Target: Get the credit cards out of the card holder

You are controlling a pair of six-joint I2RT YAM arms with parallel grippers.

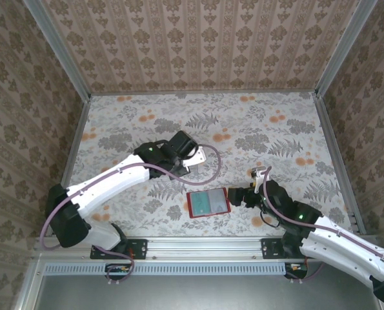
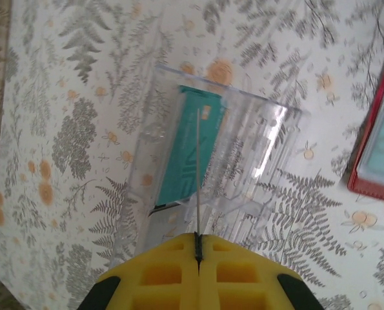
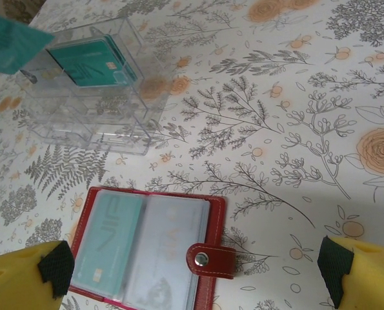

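Between the yellow fingers at the bottom of the left wrist view, the left gripper (image 2: 198,244) is clamped on a credit card (image 2: 198,174), seen edge-on as a thin line. Just beyond it, mid-frame, sits a clear plastic tray (image 2: 269,142) with a teal card (image 2: 182,152) inside. A corner of the red card holder (image 2: 372,161) shows at the right edge.

In the right wrist view, the right gripper (image 3: 195,271) is spread wide and holds nothing, its black-padded yellow fingers (image 3: 24,284) at the lower corners of the frame. Between them, at lower centre, the card holder lies open and flat on the floral table (image 3: 295,97), with its grey pockets facing up and its snap tab to the right. A pale teal pocketed card (image 3: 108,239) shows in the left pocket.

From overhead, the card holder lies at the lower centre of the table. The tray is above it in the frame, apart from it.
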